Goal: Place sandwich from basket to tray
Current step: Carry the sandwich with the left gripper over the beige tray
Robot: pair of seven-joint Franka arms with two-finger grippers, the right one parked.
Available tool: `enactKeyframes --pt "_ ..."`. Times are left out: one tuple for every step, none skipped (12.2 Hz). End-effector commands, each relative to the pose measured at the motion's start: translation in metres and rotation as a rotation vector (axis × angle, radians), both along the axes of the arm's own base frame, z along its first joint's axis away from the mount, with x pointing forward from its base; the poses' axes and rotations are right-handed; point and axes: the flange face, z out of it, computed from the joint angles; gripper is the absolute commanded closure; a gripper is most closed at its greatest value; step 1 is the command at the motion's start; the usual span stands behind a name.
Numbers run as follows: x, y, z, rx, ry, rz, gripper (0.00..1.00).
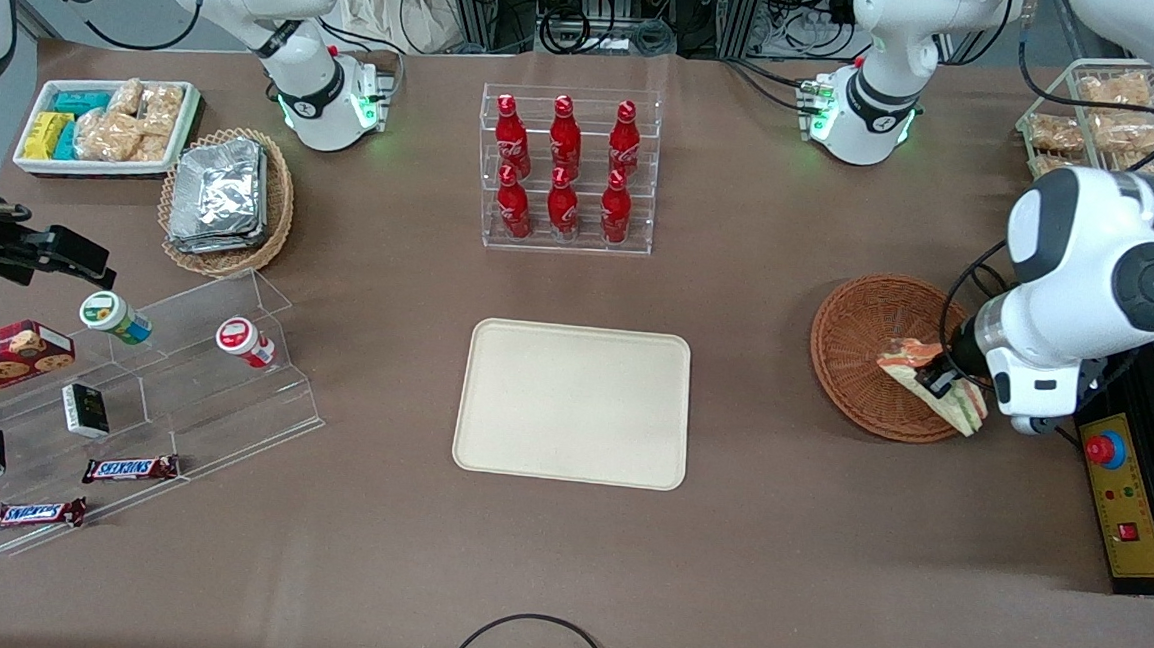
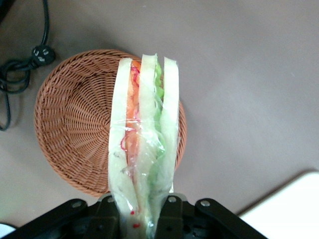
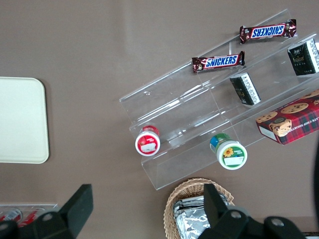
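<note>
While the sandwich point(image 2: 143, 144) hangs in the pincer point(image 2: 144, 211), clamped at one narrow end with the rest of the wedge sticking out unsupported, the weak point is that grip. The wrap looks slick and the bread soft, so a quick swing could let the wedge pivot or slide out between the fingers point(image 2: 172, 211), and a harder squeeze would probably crush the layers instead of securing them. Taking the basket point(image 1: 871, 352) as reference: the sandwich is lifted clear above it, over the rim nearer the front camera and the working arm's end of the desk point(image 1: 722, 573), the pincer closed on it there. A drop now would land partly on that rim or on the bare desk just beside it. The tray point(image 1: 573, 404) lies well apart from the basket, toward the parked arm's end, with open desk between; a carry held too low risks catching the hanging tip on the tray's rim. Farther from the camera than the basket stands the bottle rack point(image 1: 566, 168), probably outside the path.
</note>
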Motion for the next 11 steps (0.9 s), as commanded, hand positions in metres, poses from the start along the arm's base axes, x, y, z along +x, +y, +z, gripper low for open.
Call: enactKeyframes --pt "0.014 -0.023 0.036 -0.103 0.02 -0.187 1.0" --pt "0.018 -0.036 0.043 -0.124 0.02 -0.258 1.0" --pt "0.027 -0.063 0.045 -0.157 0.009 -0.36 1.0" --pt "0.035 -0.094 0.032 -0.189 0.016 -0.444 0.99" --pt "0.041 -0.121 0.018 -0.201 0.02 -0.492 0.99" --pt "0.042 -0.149 0.004 -0.204 0.032 -0.556 1.0" --pt "0.043 -0.169 -0.015 -0.214 0.051 -0.61 1.0" --pt "0.046 -0.186 -0.036 -0.229 0.059 -0.648 1.0" --pt "0.038 -0.217 -0.058 -0.214 0.071 -0.715 1.0" --pt "0.029 -0.247 -0.083 -0.169 0.077 -0.779 1.0" --pt "0.024 -0.267 -0.111 -0.151 0.08 -0.813 1.0"
